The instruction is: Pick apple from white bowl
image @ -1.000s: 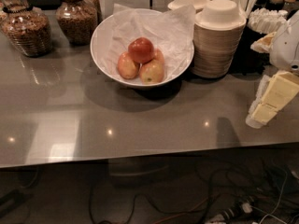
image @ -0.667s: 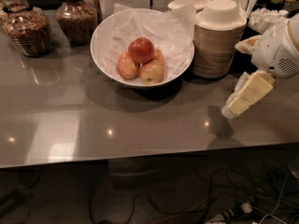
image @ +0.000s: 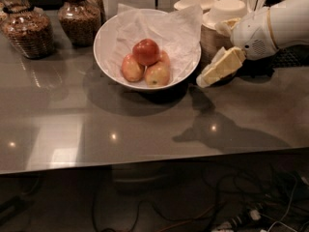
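Just right of white bowl [image: 107, 57], fingers [image: 223, 68], open or clenched unclear, apple [image: 146, 51] apart, inside bowl

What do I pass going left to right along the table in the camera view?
Far-left glass jar of brown contents → second brown-filled glass jar → wide white paper-lined bowl, holding the deep red apple → cream end effector, just right of the bowl's rim.

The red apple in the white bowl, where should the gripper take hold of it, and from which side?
Probably from above, closing across the upper sides of the apple. It sits highest, on the paler apples, with its top exposed, while they and the wall of the white bowl block lower approaches. The gripper is just right of its rim.
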Motion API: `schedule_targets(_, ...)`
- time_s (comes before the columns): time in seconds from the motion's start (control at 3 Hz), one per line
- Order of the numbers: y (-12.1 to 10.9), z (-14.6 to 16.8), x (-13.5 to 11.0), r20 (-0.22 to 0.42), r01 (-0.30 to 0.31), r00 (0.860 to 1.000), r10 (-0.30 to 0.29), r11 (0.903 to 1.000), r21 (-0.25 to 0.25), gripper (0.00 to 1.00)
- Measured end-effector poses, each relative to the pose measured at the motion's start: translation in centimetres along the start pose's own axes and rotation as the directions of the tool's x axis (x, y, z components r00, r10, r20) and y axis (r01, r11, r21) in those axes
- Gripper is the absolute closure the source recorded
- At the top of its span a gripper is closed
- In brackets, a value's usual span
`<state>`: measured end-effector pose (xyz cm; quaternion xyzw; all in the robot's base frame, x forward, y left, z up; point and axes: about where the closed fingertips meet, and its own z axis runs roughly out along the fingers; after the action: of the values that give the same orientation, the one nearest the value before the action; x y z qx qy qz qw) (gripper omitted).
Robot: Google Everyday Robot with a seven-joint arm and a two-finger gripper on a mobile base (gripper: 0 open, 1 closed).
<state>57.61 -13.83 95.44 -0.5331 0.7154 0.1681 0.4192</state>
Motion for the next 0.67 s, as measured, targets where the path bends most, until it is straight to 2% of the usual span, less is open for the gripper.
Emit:
schedule_targets(0.33,-2.3,2.7,-3.3,0.075,0.029,0.997,-0.027,0.9993,-0.026,0.0)
schedule_targets(0.67,-2.2,5.0,-8.3,0.15,0.101,0.985,-0.088,0.9914,-0.082,0.0)
